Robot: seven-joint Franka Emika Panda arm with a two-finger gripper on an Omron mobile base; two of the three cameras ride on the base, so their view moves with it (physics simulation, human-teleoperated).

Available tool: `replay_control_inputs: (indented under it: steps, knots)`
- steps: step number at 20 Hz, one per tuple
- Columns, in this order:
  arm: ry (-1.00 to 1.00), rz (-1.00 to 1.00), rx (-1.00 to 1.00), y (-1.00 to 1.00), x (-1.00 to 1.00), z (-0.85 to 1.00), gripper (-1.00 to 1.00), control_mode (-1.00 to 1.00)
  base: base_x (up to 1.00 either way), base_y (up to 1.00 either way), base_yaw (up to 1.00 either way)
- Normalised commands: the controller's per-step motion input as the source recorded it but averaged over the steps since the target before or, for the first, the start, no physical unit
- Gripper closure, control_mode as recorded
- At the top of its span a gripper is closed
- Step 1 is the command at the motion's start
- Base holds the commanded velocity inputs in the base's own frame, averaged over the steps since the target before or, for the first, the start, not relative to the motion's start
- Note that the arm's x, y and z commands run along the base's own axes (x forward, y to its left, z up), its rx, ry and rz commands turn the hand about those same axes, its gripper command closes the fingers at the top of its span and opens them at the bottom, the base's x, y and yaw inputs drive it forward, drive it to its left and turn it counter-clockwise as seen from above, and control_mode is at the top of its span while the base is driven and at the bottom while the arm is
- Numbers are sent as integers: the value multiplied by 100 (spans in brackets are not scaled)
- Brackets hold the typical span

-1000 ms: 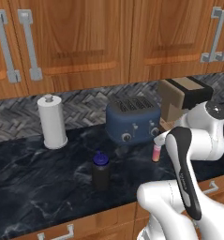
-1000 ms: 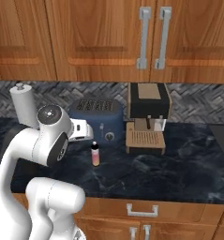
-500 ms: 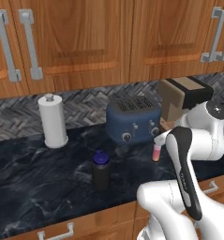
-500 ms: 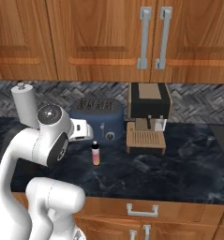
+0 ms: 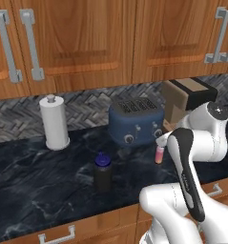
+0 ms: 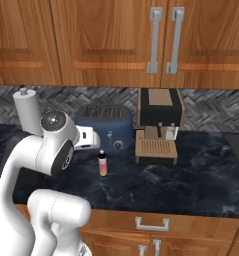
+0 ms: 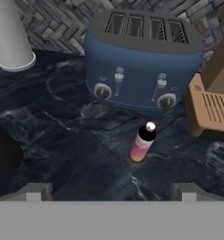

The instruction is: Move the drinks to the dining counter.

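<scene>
Left base view: the blue toaster point(image 5: 136, 121) sits against the backsplash as the landmark. The squat black bottle point(image 5: 102, 172) stands well in front of it and to its left; the tiny pink-and-white bottle point(image 5: 159, 153) stands just in front of its right end, partly behind the white arm. The paper towel roll point(image 5: 54, 122) is well to the toaster's left.

Right base view: the pink-and-white bottle point(image 6: 102, 163) stands upright in front of the toaster point(image 6: 104, 127), between it and the counter edge, with the coffee machine point(image 6: 158, 125) just right of the toaster.

Hand view: the gripper point(image 7: 110, 191) hangs with fingers spread wide, empty, aimed at the pink-and-white bottle point(image 7: 143, 142) in front of the toaster point(image 7: 140, 61). This looks like the approach to bottle 1 of 2; next, descend, straddle it, then close.
</scene>
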Motion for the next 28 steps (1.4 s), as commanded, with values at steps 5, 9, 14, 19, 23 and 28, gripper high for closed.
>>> replay_control_inputs:
  steps: [5, 9, 14, 19, 23, 28]
  knots:
    - [2, -13, 0, -9, 25, 0, -100, -100, 0, 0, 0]
    - [2, -15, 0, -21, 14, -2, -100, -100, 0, 0, 0]
    - [4, -13, 0, -32, 15, -15, -100, -100, 0, 0, 0]
    - [10, -5, 0, -10, 27, -30, -100, -100, 0, 0, 0]
    - [11, 0, 0, 0, 33, -23, -100, -100, 0, 0, 0]
    - [8, 0, 0, 0, 33, -16, -100, -100, 0, 0, 0]
